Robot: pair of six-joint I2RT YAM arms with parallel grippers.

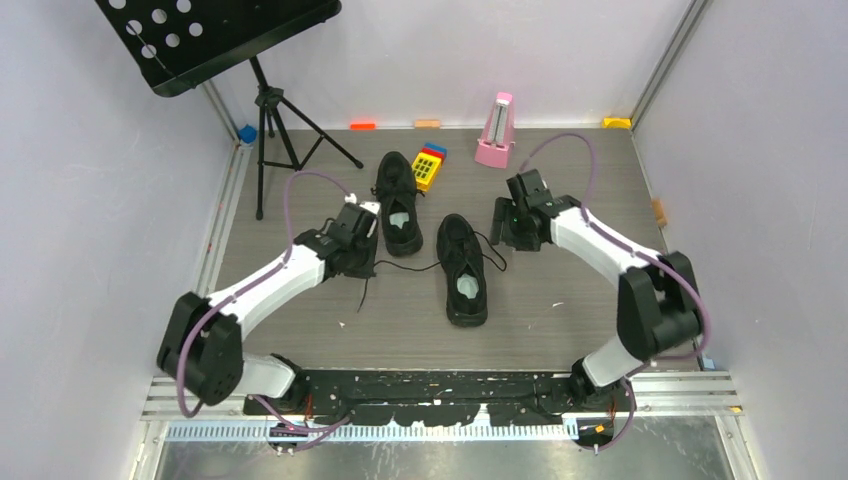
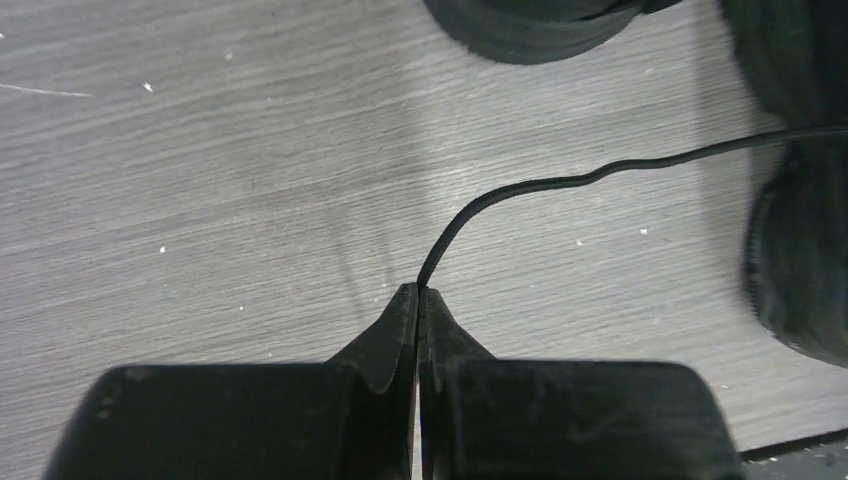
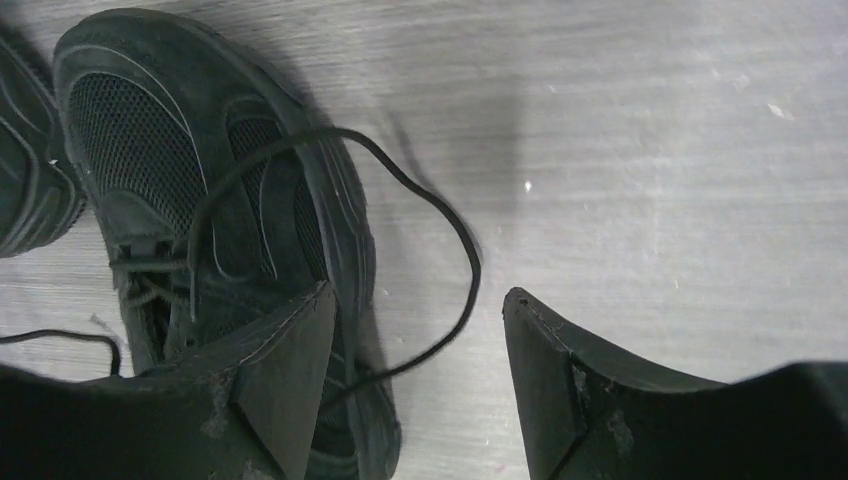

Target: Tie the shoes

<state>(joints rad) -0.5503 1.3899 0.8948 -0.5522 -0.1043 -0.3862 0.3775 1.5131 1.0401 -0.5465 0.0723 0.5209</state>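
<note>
Two black shoes lie on the table, one farther back (image 1: 400,203) and one nearer the middle (image 1: 463,268). A thin black lace (image 2: 560,181) runs from the nearer shoe (image 2: 800,260) leftward across the table into my left gripper (image 2: 419,288), which is shut on its end. That left gripper (image 1: 362,268) sits just left of both shoes. My right gripper (image 3: 418,292) is open, low beside the nearer shoe (image 3: 200,170). A loose loop of that shoe's other lace (image 3: 455,230) curves through the gap between its fingers. In the top view the right gripper (image 1: 503,232) is just right of the shoe.
A black music stand on a tripod (image 1: 270,110) occupies the back left. A pink metronome (image 1: 495,130) and a yellow toy keypad (image 1: 429,165) stand behind the shoes. Small coloured blocks (image 1: 363,125) line the back wall. Walls close in both sides.
</note>
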